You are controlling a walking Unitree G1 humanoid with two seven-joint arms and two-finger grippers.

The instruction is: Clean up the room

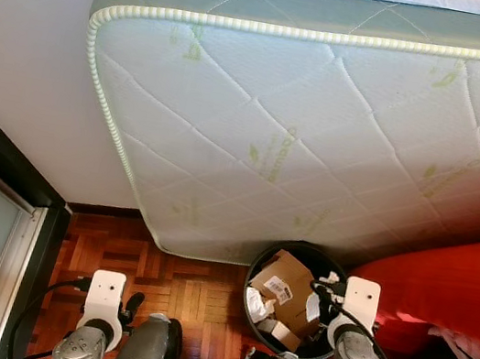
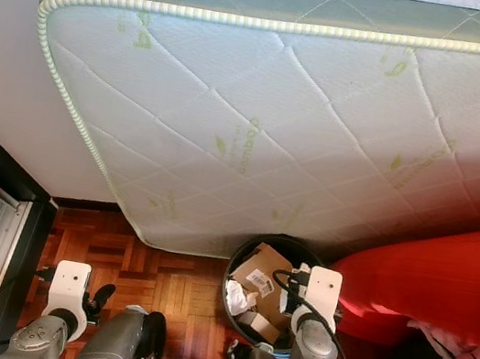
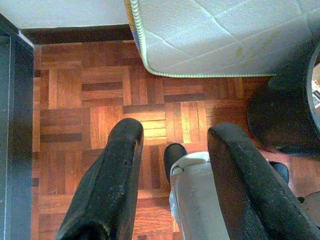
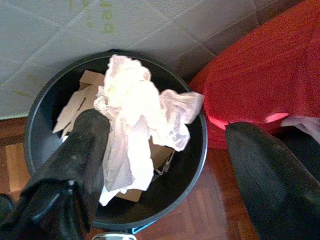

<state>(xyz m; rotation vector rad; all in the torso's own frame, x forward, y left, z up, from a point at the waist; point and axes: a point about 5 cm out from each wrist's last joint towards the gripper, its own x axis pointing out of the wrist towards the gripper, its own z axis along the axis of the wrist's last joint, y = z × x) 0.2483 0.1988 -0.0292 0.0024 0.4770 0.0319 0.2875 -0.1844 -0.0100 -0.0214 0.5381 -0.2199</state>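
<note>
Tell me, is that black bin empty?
No. The black bin holds crumpled white paper on top of cardboard.

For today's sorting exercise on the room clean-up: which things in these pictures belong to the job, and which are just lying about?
Belongs to the job:
- black bin
- cardboard box in the bin
- crumpled white paper above the bin
- right tool, open over the bin

Just lying about:
- mattress leaning on the wall
- red cushion
- parquet floor
- left tool, idle
</note>
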